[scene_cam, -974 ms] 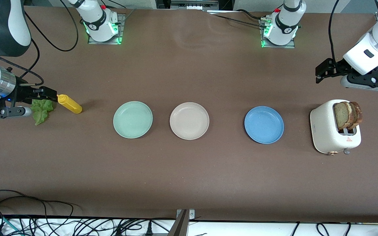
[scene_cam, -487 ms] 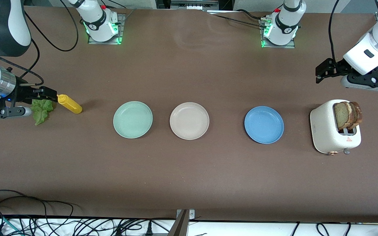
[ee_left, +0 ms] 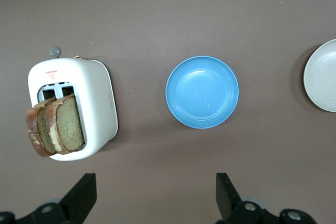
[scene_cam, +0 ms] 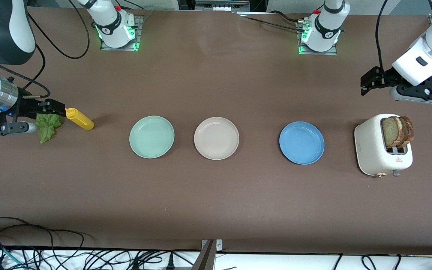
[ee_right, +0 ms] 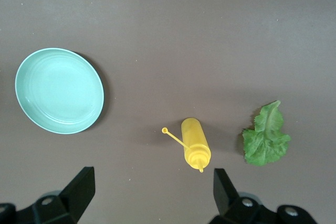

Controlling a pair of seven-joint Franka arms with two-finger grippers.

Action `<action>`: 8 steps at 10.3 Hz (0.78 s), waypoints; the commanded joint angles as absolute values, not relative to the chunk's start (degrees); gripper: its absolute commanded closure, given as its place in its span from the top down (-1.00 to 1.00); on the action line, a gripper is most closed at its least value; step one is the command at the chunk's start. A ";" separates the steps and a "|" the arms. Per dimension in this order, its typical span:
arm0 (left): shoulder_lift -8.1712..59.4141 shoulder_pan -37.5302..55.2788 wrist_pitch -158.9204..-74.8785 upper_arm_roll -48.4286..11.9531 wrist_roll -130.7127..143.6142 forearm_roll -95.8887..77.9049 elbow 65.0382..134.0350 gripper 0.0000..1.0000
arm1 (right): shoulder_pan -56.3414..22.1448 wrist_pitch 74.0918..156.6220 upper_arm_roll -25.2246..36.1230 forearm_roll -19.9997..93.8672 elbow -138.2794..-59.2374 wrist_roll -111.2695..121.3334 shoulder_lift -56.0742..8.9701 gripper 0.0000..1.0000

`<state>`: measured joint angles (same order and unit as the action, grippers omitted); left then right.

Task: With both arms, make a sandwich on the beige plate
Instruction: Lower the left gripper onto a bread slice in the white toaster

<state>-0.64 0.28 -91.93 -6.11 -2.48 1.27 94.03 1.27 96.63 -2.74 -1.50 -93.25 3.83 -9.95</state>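
While both arms wait raised with fingers apart and empty, the beige plate [scene_cam: 216, 138] sits bare mid-table between a green plate [scene_cam: 152, 136] and a blue plate [scene_cam: 301, 142]. Bread [scene_cam: 398, 131] stands in the toaster [scene_cam: 377, 153] at the left arm's end, near the left gripper [scene_cam: 368, 84]. Lettuce [scene_cam: 48, 126] and a yellow bottle [scene_cam: 80, 119] lie beneath the right gripper [scene_cam: 53, 107].
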 commanded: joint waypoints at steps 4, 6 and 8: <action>1.75 -5.95 -94.74 -6.15 -9.39 2.55 93.08 1.00 | 1.67 97.03 -2.81 -1.05 -93.17 4.13 -9.58 1.00; 4.64 -8.34 -99.03 -6.15 -12.46 4.29 93.51 1.00 | 1.67 97.03 -2.81 -1.05 -93.16 4.04 -9.58 1.00; 7.46 -10.88 -105.09 -6.15 -16.68 7.03 95.00 1.00 | 1.67 97.03 -2.81 -1.05 -93.16 4.04 -9.58 1.00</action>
<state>5.30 -9.10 -101.94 -5.75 -13.41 5.22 94.68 1.35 96.77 -2.71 -1.50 -93.22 3.83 -9.95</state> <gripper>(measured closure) 0.000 0.000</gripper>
